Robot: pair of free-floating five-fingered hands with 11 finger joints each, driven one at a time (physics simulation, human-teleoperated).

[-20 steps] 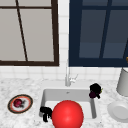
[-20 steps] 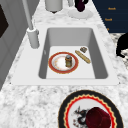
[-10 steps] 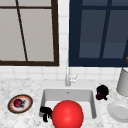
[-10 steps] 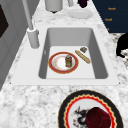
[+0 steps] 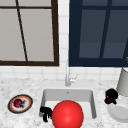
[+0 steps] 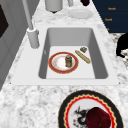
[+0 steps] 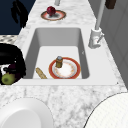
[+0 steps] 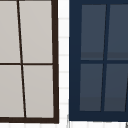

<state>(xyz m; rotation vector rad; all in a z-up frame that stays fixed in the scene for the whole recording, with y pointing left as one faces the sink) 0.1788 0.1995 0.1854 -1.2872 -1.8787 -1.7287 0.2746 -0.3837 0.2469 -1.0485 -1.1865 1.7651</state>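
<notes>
1. Right of the sink (image 5: 93,105), the right hand (image 5: 111,95) hovers above the bench (image 5: 15,86), fingers curled round a dark-purple eggplant, just beside a white plate (image 5: 119,113).
2. Left of the sink's front edge, the left hand (image 5: 45,112) hangs, fingers pointing down, gripping nothing.
3. Inside the sink: one red-rimmed plate (image 6: 56,65) bearing one jar (image 6: 68,60), one breadstick (image 6: 82,56).
4. Left of the sink, one patterned plate (image 5: 26,106) bears one dark-red fruit (image 5: 18,102).

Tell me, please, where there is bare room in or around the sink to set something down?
Free: the sink floor's left end, beside the red-rimmed plate; the marble between sink and patterned plate. Crowded: right counter, where the right hand holds a dark-purple eggplant above the white plate.
</notes>
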